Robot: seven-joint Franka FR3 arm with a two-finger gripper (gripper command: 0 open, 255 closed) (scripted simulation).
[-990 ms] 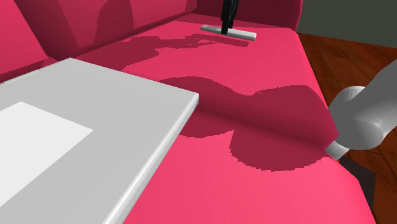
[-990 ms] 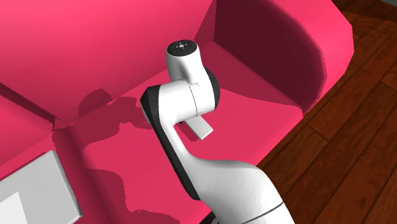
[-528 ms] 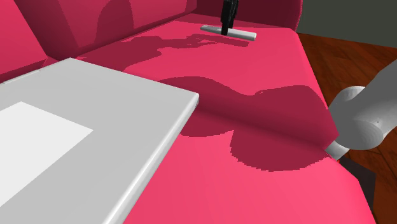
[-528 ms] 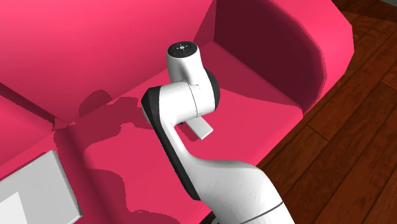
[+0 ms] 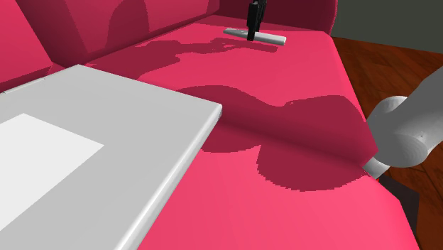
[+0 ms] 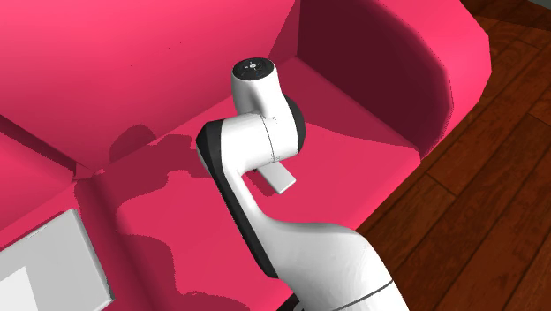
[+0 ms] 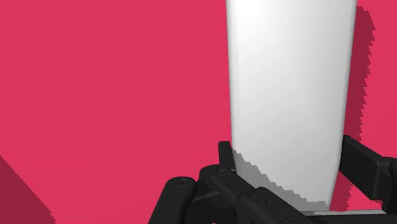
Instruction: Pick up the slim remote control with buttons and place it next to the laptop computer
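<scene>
The remote [image 5: 264,37] is a slim, plain white bar with no buttons drawn on it. It sits well apart from the laptop [image 5: 92,135], at the far end of the seat from it in the shoulder view. The gripper [image 5: 250,33] comes down on the remote from above, black and upright, meeting it near the end that points toward the laptop's side of the seat.

In the wrist view the two black fingers [image 7: 369,167] stand on either side of the remote [image 7: 289,95] and press against its long edges, so they are clamped on it. The bar runs straight away from the hand over the red cushion. A jagged dark shadow runs along one of its edges; I cannot tell whether the remote rests on the seat or hangs just above it.

The laptop is a flat grey slab with a paler rectangle on its top, lying on the red sofa [image 5: 298,92] with one corner pointing toward the remote. In the second exterior view a corner of the laptop [image 6: 44,265] shows far from the remote [image 6: 280,179], and the white arm [image 6: 256,150] stands between them — it covers most of the bar, so one short white end sticks out beneath its dark joint.

Beyond the sofa on the side away from the laptop lies a brown wooden floor [image 6: 477,203].
</scene>
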